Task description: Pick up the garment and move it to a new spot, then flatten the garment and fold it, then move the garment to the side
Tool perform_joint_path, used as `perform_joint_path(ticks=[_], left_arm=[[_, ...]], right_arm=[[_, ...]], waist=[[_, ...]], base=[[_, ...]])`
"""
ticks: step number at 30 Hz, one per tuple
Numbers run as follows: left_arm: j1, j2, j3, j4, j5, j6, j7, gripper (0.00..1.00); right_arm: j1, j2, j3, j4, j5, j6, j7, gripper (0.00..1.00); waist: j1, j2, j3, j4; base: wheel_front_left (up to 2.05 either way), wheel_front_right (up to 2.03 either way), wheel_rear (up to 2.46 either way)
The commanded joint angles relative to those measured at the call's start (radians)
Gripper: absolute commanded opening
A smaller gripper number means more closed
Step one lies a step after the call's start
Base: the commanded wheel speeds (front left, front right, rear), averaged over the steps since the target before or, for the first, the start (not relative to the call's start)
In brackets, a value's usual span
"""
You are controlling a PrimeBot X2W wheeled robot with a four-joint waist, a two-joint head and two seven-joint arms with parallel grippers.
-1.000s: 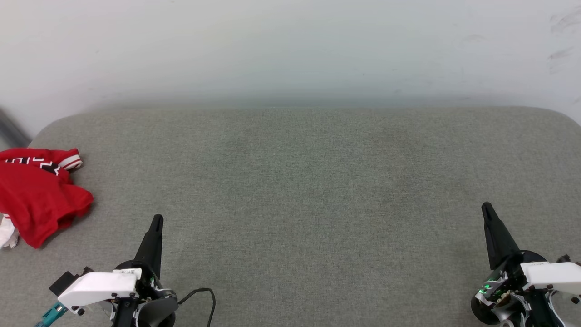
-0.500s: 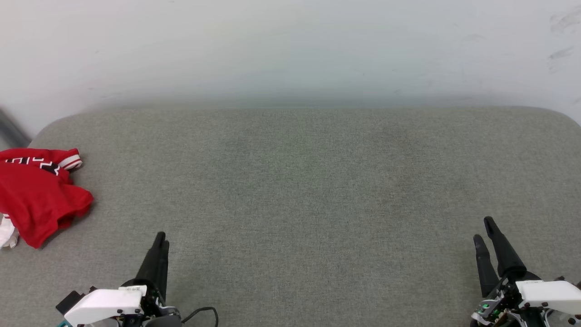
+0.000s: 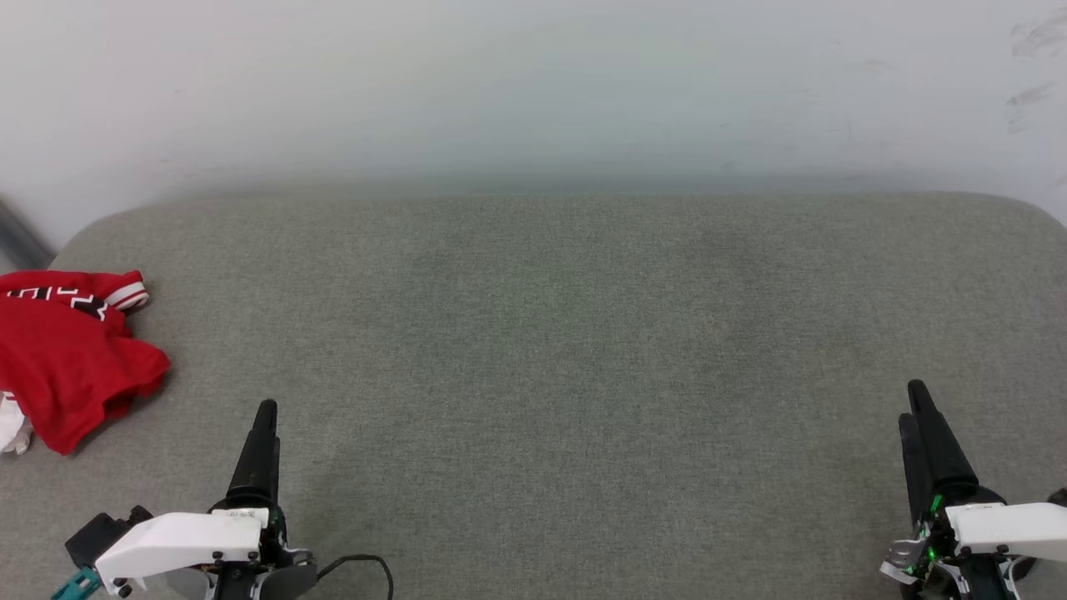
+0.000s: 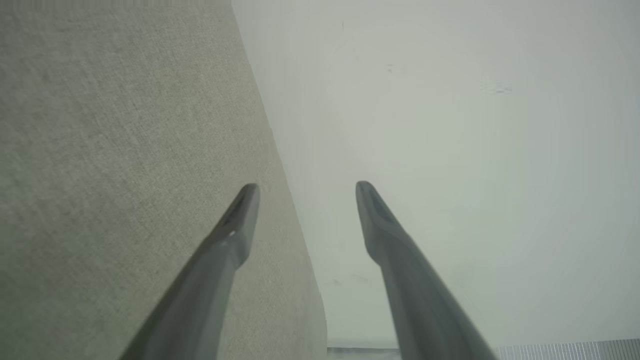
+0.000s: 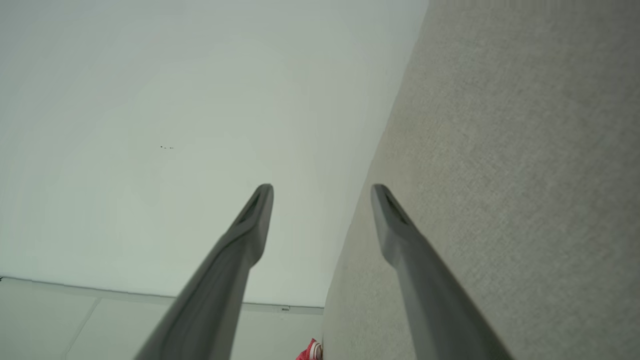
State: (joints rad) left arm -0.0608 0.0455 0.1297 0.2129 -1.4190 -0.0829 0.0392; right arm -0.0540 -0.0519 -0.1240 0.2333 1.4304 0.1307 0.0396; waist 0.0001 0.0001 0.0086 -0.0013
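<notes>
At the left edge of the grey cushion (image 3: pixel 567 333), the garment (image 3: pixel 71 358) lies in a crumpled heap, with part of it cut off by the side of the head view. It is mostly red. A band of red-and-white striped trim sits at its end farther up the cushion, next to a strip of black lettering outlined in white. A bit of white cloth (image 3: pixel 12 429) pokes out at the end nearer the cushion's front. Nothing touches it.

The left gripper (image 3: pixel 265 412) hangs over the cushion's front left part, near the garment but apart from it. From the head it is seen edge-on, so it looks like a single dark spike. Its own wrist view shows its fingers (image 4: pixel 225 250) spread wide with nothing between them, one over the cushion's fabric and the other against the pale wall (image 3: pixel 533 83) behind the cushion. A black cable (image 3: pixel 367 562) loops over the cushion's front edge beside the gripper's white housing.

The right gripper (image 3: pixel 911 404) hangs over the cushion's front right part, well apart from the garment. Its fingers (image 5: pixel 235 250) are also spread and empty, and a green light (image 3: pixel 929 504) glows at their base. In the right wrist view a small red-and-white scrap of the garment shows at the cushion's far rim.
</notes>
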Motion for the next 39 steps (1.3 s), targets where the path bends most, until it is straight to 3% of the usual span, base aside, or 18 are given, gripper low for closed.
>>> perform_joint_path(ticks=[1,15,39], left_arm=[[-0.013,0.003,-0.003,-0.037,0.053,0.015,-0.012,1.0],[0.006,0.004,-0.056,-0.139,0.363,0.11,-0.07,1.0],[0.028,0.025,-0.149,-0.171,0.766,0.185,-0.147,1.0]], right_arm=[[-0.008,0.0,-0.004,-0.036,-0.051,0.0,-0.012,1.0],[0.013,0.0,0.029,-0.165,-0.39,0.0,-0.069,1.0],[0.051,0.001,0.058,-0.213,-0.818,0.0,-0.148,1.0]], waist=[[-0.0001,-0.0001,0.001,0.0],[-0.0001,-0.0001,0.008,0.0],[-0.0001,-0.0001,0.015,0.002]], base=[[0.0,0.0,0.0],[0.0,0.0,0.0],[0.0,0.0,0.0]])
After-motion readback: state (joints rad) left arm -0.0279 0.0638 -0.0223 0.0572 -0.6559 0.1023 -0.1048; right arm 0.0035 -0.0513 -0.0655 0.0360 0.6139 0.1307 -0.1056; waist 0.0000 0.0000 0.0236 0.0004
